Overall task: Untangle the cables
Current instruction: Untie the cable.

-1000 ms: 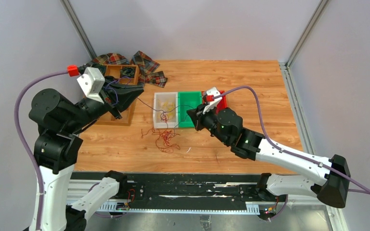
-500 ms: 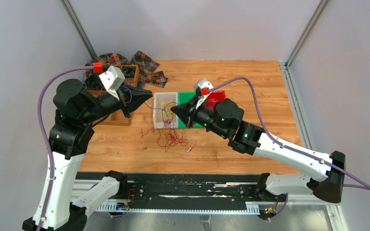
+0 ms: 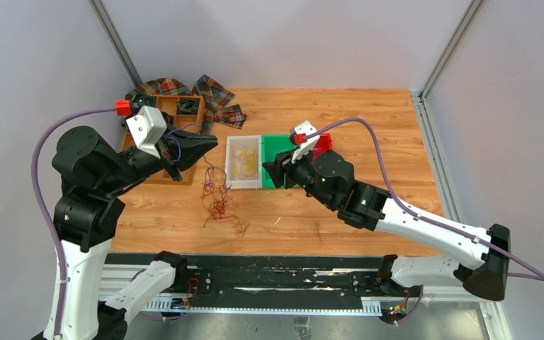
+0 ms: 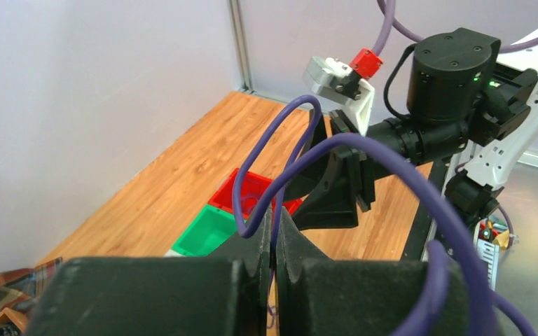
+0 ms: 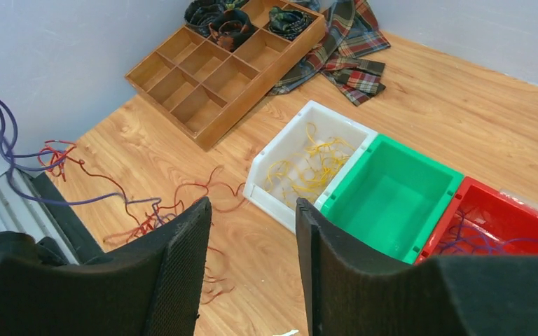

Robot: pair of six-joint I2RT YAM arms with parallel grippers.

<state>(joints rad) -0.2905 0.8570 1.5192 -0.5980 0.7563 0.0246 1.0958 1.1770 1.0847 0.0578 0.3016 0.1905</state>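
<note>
The cables are thin purple and red-brown wires. My left gripper (image 3: 210,144) is shut on a purple cable (image 4: 288,162) that loops up out of its closed jaws. From it the strands hang down to a loose red-brown clump (image 3: 217,201) on the table, seen from the right wrist as tangled cables (image 5: 155,210). My right gripper (image 3: 269,170) hovers at the near edge of the bins. Its jaws stand open (image 5: 252,207) with nothing between them. Yellow cables (image 5: 313,164) lie in the white bin (image 3: 244,181).
A green bin (image 5: 364,211) and a red bin (image 5: 529,217) holding purple wires stand right of the white one. A wooden compartment tray (image 5: 182,94) with black coiled rolls and a plaid cloth (image 5: 350,42) sit at the back left. The left arm's lilac hose (image 3: 42,152) arcs at the left.
My right gripper has opened. The left gripper barely moved, and the red-brown clump slid left across the table.
</note>
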